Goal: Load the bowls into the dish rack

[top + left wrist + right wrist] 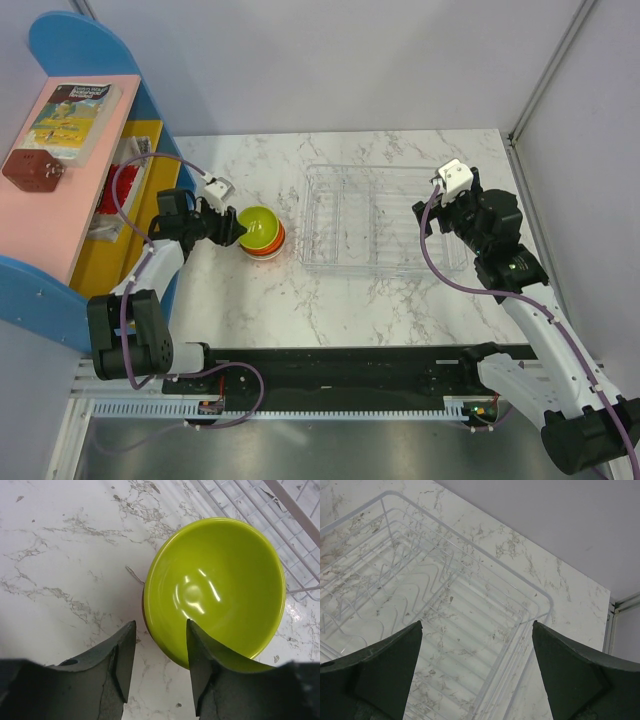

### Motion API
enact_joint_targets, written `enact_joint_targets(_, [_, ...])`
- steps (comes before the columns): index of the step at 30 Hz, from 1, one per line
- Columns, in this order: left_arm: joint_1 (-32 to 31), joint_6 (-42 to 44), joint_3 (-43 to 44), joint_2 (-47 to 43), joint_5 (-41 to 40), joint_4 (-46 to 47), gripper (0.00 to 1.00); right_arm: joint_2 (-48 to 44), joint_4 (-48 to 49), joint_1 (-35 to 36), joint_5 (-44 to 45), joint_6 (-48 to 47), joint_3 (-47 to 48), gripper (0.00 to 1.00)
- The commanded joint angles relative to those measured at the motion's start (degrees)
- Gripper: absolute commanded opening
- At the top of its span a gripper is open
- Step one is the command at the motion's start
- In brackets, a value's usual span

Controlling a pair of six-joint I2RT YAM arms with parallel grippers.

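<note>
A lime green bowl (258, 226) sits on top of a stack of orange bowls (268, 250) on the marble table, left of the dish rack (370, 215). How many bowls the stack holds I cannot tell; no mint bowl shows. My left gripper (232, 228) is half open and closing at the stack's left side. In the left wrist view (160, 625) one finger overlaps the lime bowl (215, 585) and the other is over bare table. The clear rack holds nothing. My right gripper (430, 212) is open and empty above the rack's right end (445, 595), jaws wide (477, 625).
A blue and pink shelf unit (70, 190) stands at the table's left, with a book (70, 115) and a brown block (32, 170) on top and a yellow tray below. The table's right edge (515, 200) meets a wall.
</note>
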Motion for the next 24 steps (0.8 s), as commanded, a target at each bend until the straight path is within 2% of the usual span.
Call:
enact_joint_targets(1, [-0.5, -1.0, 2.1, 0.5, -0.4, 1.9, 0.49, -0.2, 0.3, -0.1, -1.1, 0.7, 1.7, 0.98])
enact_joint_targets(19, [-1.2, -1.3, 2.9, -0.1, -1.8, 1.6, 0.29, 0.1, 0.3, -0.1, -1.3, 0.9, 1.9, 0.98])
enact_joint_targets(24, [-2.2, -0.6, 3.3, -0.5, -4.0, 1.1, 0.20, 0.1, 0.3, -0.1, -1.5, 1.0, 1.9, 0.98])
